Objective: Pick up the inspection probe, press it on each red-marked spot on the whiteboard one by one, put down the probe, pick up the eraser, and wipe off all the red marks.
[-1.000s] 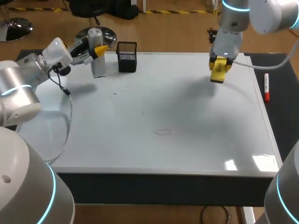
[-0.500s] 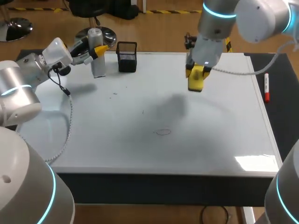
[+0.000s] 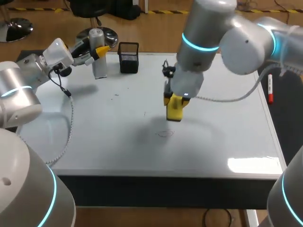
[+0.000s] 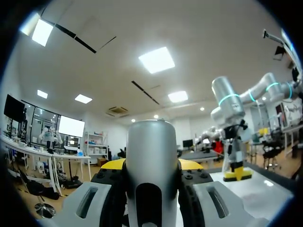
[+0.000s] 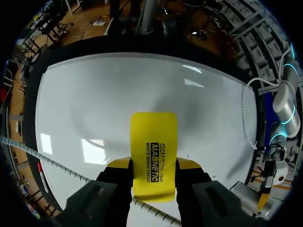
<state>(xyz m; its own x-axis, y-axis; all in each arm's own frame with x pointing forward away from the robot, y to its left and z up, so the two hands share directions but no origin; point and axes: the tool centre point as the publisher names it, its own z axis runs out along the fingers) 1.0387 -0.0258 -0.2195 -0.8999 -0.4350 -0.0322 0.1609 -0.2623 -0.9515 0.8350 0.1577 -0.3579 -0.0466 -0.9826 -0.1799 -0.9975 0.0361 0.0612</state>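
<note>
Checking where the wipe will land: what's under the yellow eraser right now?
Plain whiteboard, with a faint oval mark on the near side of the eraser held in the right gripper. The patch directly beneath it is hidden by the eraser itself.

One whiteboard (image 3: 94, 142). Two hands: the left hand (image 3: 102, 49) and the right hand (image 3: 174, 107). One yellow eraser (image 3: 174, 116), one silver probe (image 3: 98, 64), one black mesh cup (image 3: 128, 57) far left, one marker (image 3: 270, 88) right, one faint oval mark (image 3: 165, 134).
</note>
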